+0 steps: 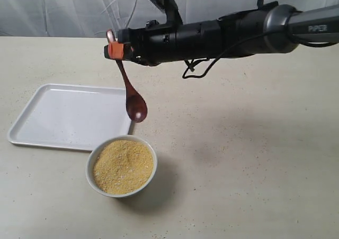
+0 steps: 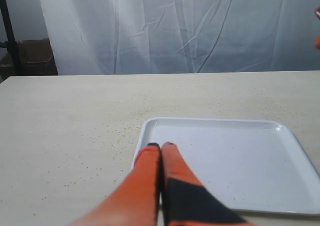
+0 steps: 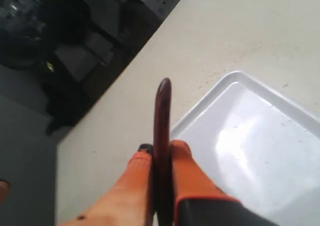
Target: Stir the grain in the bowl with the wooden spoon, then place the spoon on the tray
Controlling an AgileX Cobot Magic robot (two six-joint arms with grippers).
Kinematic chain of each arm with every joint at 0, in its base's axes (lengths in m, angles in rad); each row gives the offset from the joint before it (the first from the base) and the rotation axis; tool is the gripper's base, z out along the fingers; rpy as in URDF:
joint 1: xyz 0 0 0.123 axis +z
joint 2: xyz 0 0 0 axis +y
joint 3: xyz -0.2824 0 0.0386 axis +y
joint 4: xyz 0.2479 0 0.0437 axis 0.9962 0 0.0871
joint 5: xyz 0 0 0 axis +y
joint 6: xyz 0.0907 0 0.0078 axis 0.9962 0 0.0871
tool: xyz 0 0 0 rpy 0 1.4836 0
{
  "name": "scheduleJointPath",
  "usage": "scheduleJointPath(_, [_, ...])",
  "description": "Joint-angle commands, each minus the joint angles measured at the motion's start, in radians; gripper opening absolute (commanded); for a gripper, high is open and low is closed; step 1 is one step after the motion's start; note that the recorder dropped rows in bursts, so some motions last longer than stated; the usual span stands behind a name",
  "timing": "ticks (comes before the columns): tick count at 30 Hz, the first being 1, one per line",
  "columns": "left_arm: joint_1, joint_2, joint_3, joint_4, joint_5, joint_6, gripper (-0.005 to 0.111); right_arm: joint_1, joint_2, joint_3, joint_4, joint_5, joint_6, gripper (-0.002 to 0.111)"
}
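A dark reddish-brown wooden spoon [image 1: 132, 96] hangs head down in the air, its handle clamped in my right gripper [image 1: 116, 50], which reaches across from the right. The spoon's head is just above and behind the white bowl [image 1: 97, 183], which holds a heap of golden grain [image 1: 123, 166]. The white tray [image 1: 58, 114] lies behind and left of the bowl. In the right wrist view the spoon handle [image 3: 163, 116] sticks out between the orange fingers of my right gripper [image 3: 160, 147], over the tray's corner [image 3: 235, 78]. My left gripper [image 2: 160, 145] is shut and empty, held high above the table and pointing toward the tray.
A pale speckled tabletop [image 1: 254, 159] spreads around the bowl and tray. A white curtain [image 1: 79, 8] hangs behind the table. Scattered grains dot the table [image 2: 110, 131] by the tray.
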Motion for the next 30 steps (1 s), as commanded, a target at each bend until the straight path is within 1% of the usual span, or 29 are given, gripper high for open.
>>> scheduleJointPath(1, [-0.001,-0.005,0.003,0.0,-0.01,0.0,0.0,0.076,-0.102,0.122,0.0,-0.12,-0.297,-0.001])
scheduleJointPath(10, [-0.001,-0.005,0.003,0.0,-0.01,0.0,0.0,0.201,-0.098,0.13,0.0,-0.094,-0.524,-0.001])
scheduleJointPath(13, [-0.001,-0.005,0.003,0.0,-0.01,0.0,0.0,0.22,-0.098,0.13,0.0,-0.082,-0.526,-0.001])
scheduleJointPath(19, [-0.001,-0.005,0.003,0.0,-0.01,0.0,0.0,0.225,-0.098,0.13,0.0,-0.165,-0.512,-0.001])
scheduleJointPath(22, [-0.001,-0.005,0.003,0.0,-0.01,0.0,0.0,0.225,-0.096,0.13,0.0,-0.257,-0.368,-0.001])
scheduleJointPath(26, [-0.001,-0.005,0.003,0.0,-0.01,0.0,0.0,0.217,-0.078,0.13,0.0,-0.388,-0.032,-0.001])
scheduleJointPath(28, [-0.001,-0.005,0.003,0.0,-0.01,0.0,0.0,0.194,-0.056,0.13,0.0,-0.392,0.131,-0.001])
scheduleJointPath(30, [-0.001,-0.005,0.003,0.0,-0.01,0.0,0.0,0.161,-0.023,0.13,0.0,-0.34,0.283,-0.001])
